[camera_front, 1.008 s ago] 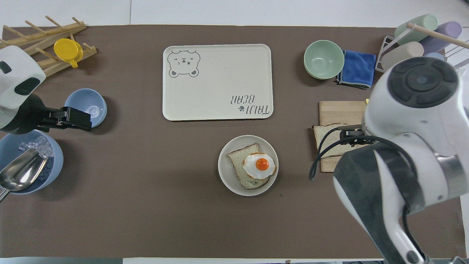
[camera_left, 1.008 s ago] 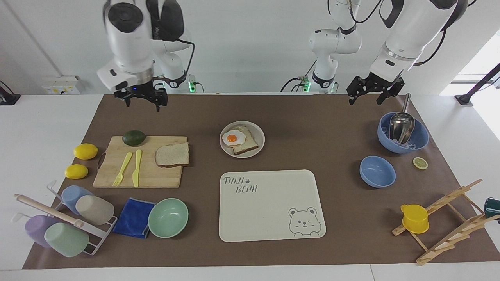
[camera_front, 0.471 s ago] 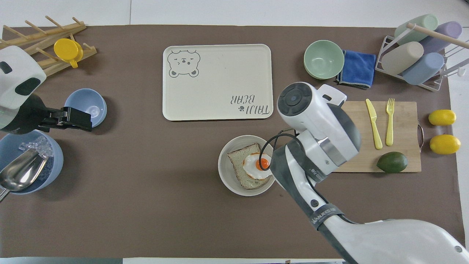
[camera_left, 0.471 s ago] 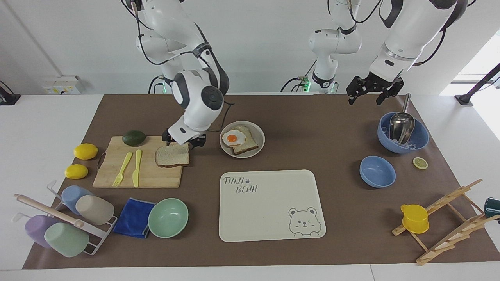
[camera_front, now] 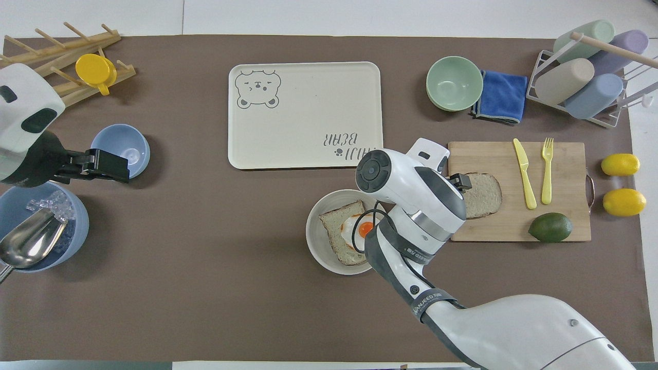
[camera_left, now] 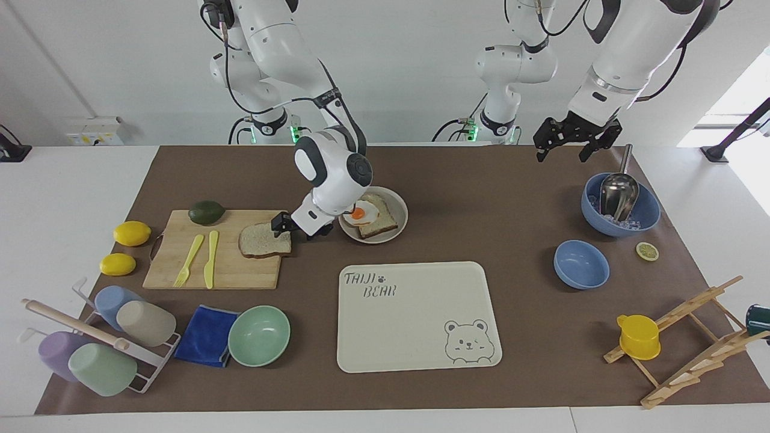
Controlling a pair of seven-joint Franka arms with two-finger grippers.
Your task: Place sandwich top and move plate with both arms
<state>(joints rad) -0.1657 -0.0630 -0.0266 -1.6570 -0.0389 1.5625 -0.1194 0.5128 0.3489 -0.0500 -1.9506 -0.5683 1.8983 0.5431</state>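
We find the right gripper (camera_left: 287, 225) low at the edge of the sandwich top (camera_left: 265, 240) on the cutting board (camera_left: 180, 264); fingers spread fully open. The plate (camera_left: 402, 219) lies just beside; the left gripper (camera_left: 571, 141) waits.

The right gripper (camera_front: 459, 181) sits at the edge of the sandwich top (camera_front: 482, 187) on the cutting board (camera_front: 560, 231). Beside the board, nearer the left arm's end, the plate (camera_front: 316, 241) holds egg-topped toast (camera_front: 342, 231). The left gripper (camera_front: 105, 165) hangs beside a blue bowl (camera_front: 123, 146).
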